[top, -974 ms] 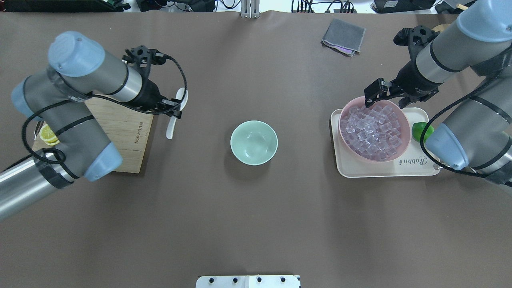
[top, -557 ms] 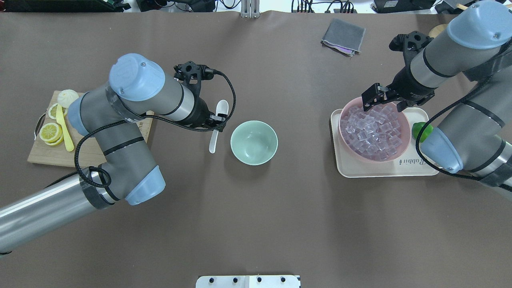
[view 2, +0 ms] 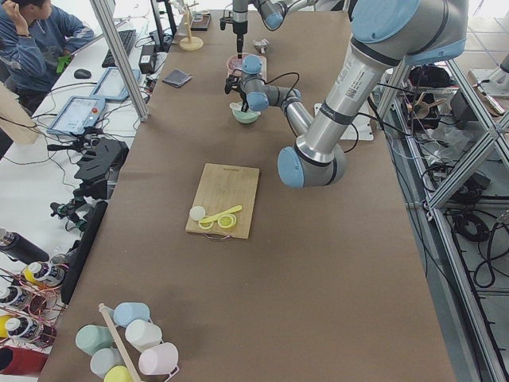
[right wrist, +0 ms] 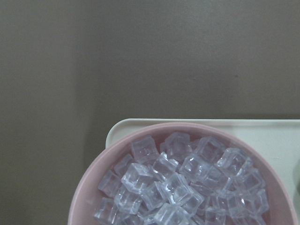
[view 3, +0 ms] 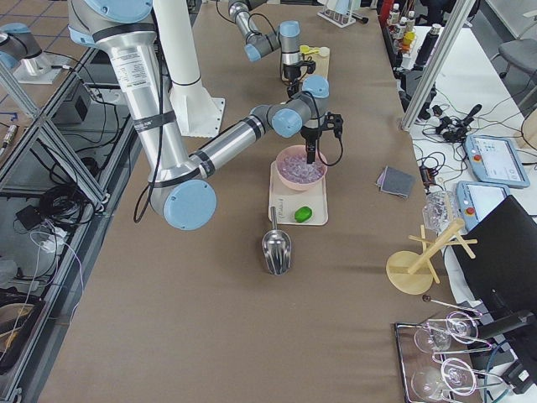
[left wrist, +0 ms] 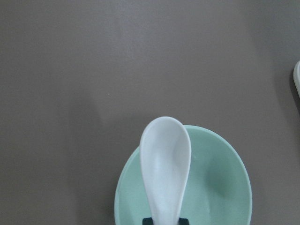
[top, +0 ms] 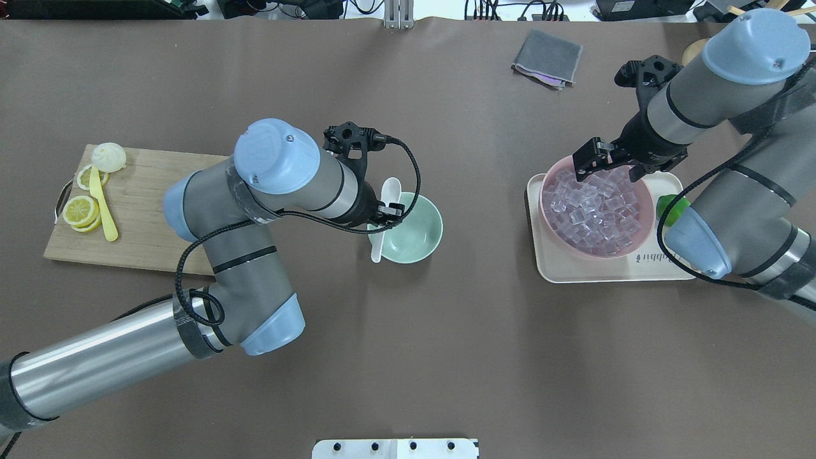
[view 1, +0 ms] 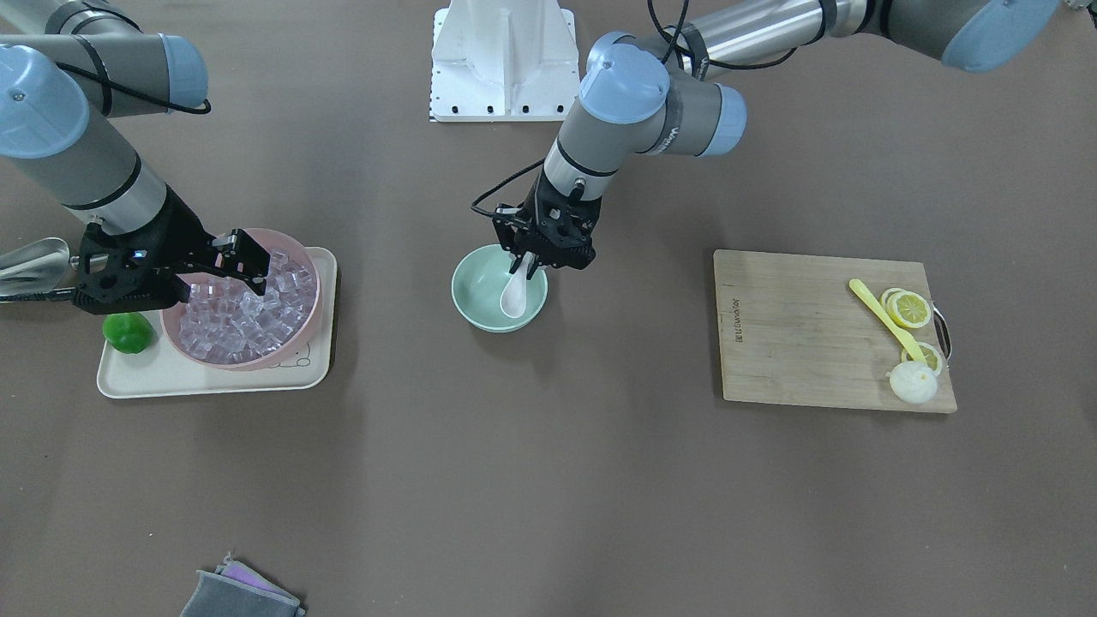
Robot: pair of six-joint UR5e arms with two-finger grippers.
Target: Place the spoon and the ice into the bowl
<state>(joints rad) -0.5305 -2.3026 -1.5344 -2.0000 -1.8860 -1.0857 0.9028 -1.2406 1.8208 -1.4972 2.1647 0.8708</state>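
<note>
In the overhead view's centre-left, the left jaws are clenched on the spoon [top: 390, 191], holding it above the left side of the bowl [top: 422, 231], which stands on the surface [top: 408, 357]. At right, the right jaws hang released over the ice [top: 596, 210] heaped in a pink bowl [top: 645, 223] on a tray [top: 561, 271].

The left arm reaches toward the middle of the surface [top: 408, 370] with its elbow folded and its wrist pointing down. Its end effector [top: 386, 214] is clamped on the handle of the spoon [view 1: 515, 295]. The right arm bends in from the other side, wrist also pointing down, and its end effector [top: 613, 166] hangs with its jaws spread apart.
</note>
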